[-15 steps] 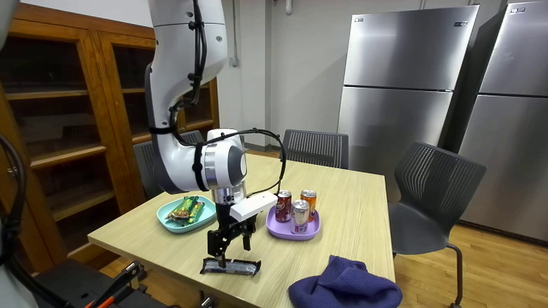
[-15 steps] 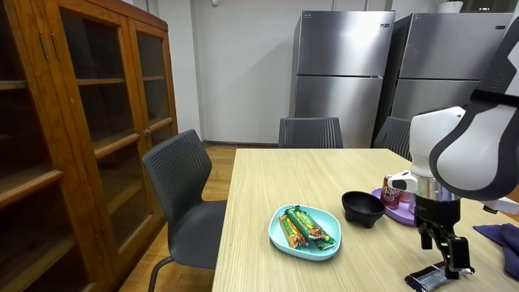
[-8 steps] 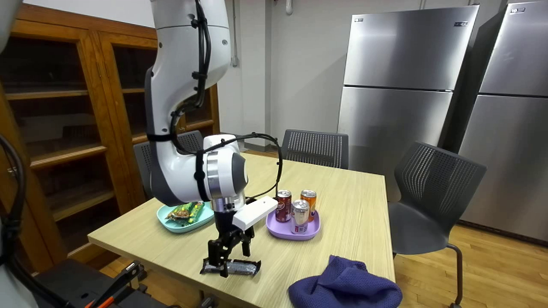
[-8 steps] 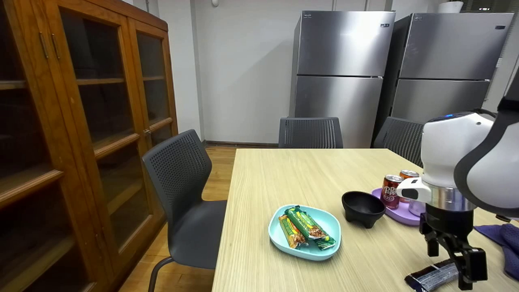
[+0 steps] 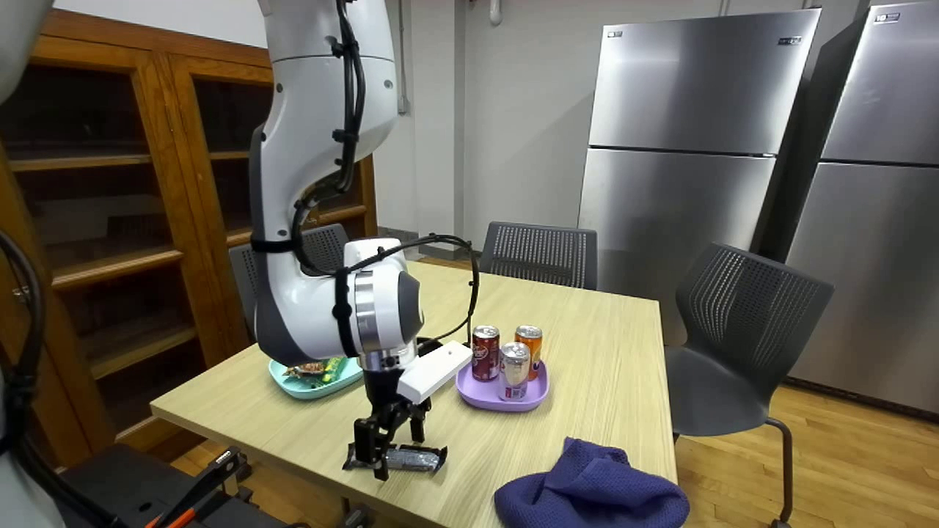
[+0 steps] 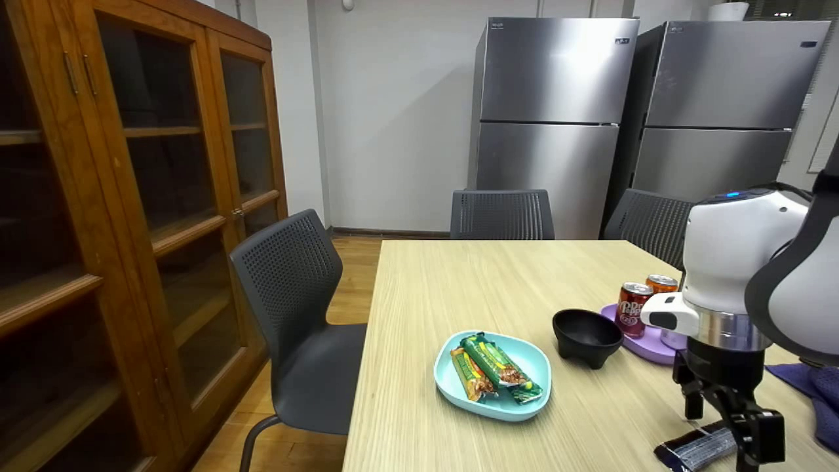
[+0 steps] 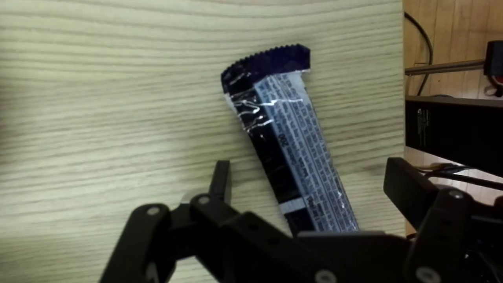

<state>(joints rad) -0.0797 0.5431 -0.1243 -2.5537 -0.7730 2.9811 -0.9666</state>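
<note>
A dark wrapped bar with a pale printed label (image 7: 298, 149) lies flat on the wooden table, back side up. It also shows in both exterior views (image 5: 419, 460) (image 6: 702, 450). My gripper (image 7: 309, 167) is open, pointing down, with one finger on each side of the bar. There is a gap between each finger and the bar in the wrist view, and the bar's near end is hidden behind the gripper body. The gripper is low over the bar in both exterior views (image 5: 399, 456) (image 6: 721, 440). It holds nothing.
A teal plate (image 6: 527, 357) holds green wrapped bars (image 6: 495, 360). A black bowl (image 6: 586, 337) stands beside a purple plate (image 5: 495, 402) with 3 cans (image 5: 514, 370). A blue cloth (image 5: 594, 491) lies near the table corner. The table edge (image 7: 403, 86) is close to the bar.
My gripper has come down closer to the table over the bar, shifting right in an exterior view. It stays open. The bar has not moved.
</note>
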